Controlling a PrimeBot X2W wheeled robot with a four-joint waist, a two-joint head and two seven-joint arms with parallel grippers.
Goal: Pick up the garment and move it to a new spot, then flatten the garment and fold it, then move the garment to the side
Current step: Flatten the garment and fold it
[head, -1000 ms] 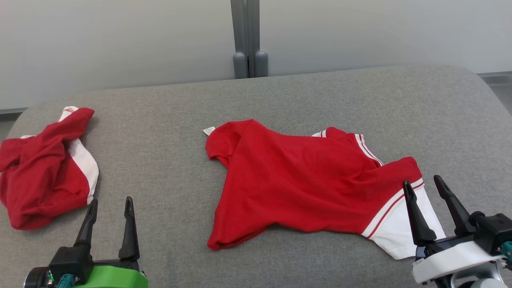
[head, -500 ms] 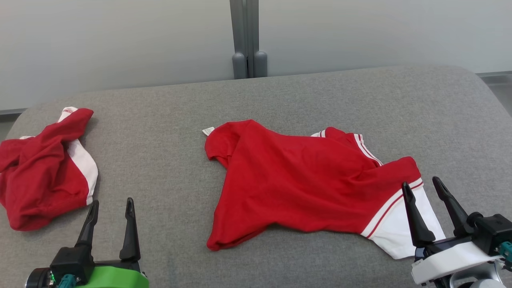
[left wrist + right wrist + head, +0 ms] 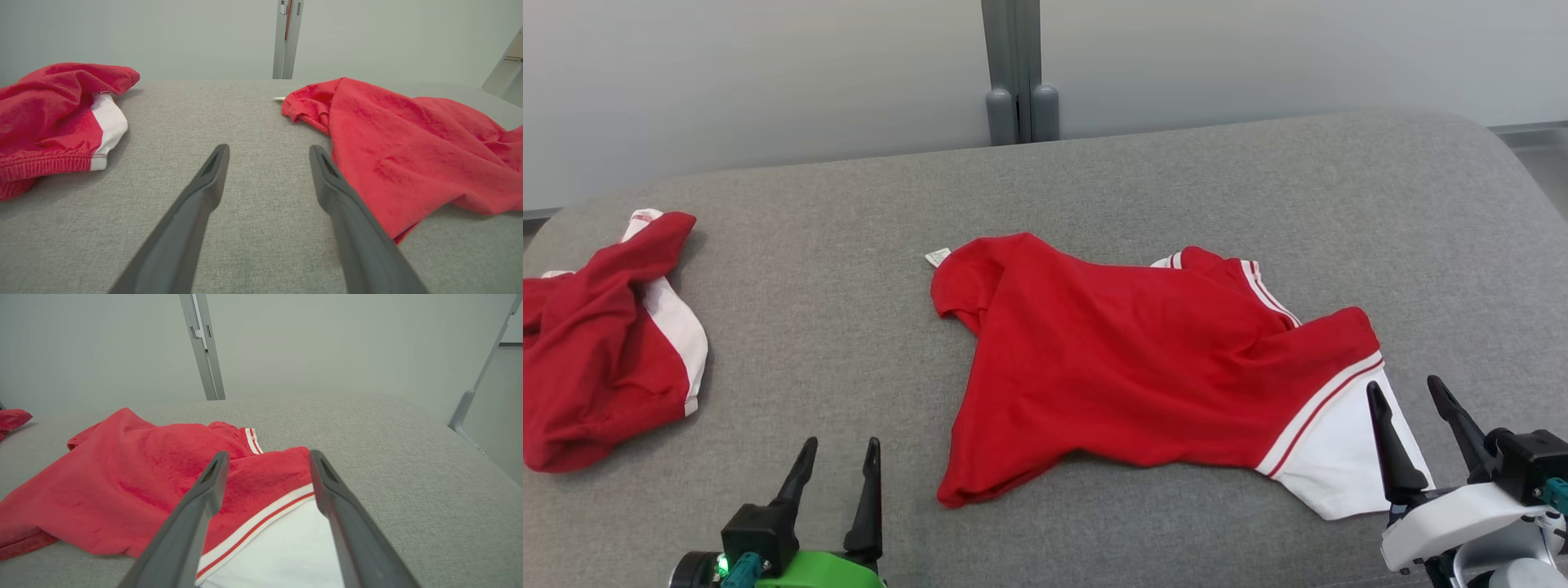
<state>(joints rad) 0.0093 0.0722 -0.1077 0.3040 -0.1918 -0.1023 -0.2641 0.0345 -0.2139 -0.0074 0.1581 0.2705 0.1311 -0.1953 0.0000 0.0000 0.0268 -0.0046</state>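
Head view: rumpled red shirt with a white stripe-edged panel [image 3: 1143, 367] lying midway across the grey fabric-covered table [image 3: 849, 245].
Near-left of it the left gripper [image 3: 842, 445] stands released, empty; the right gripper [image 3: 1403, 384], released, at its white near-right corner; a crumpled red-and-white cloth [image 3: 596, 359] far left.

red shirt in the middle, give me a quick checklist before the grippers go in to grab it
1. Left gripper open and empty: ok.
2. Right gripper open and empty: ok.
3. Right gripper lined up with the red shirt: ok, its white panel lies between the fingers.
4. Left gripper at the shirt: not ok, it is over bare grey surface beside the hem.
5. Shirt lying flat: not ok, rumpled.
6. Other red garment apart from the shirt: ok.
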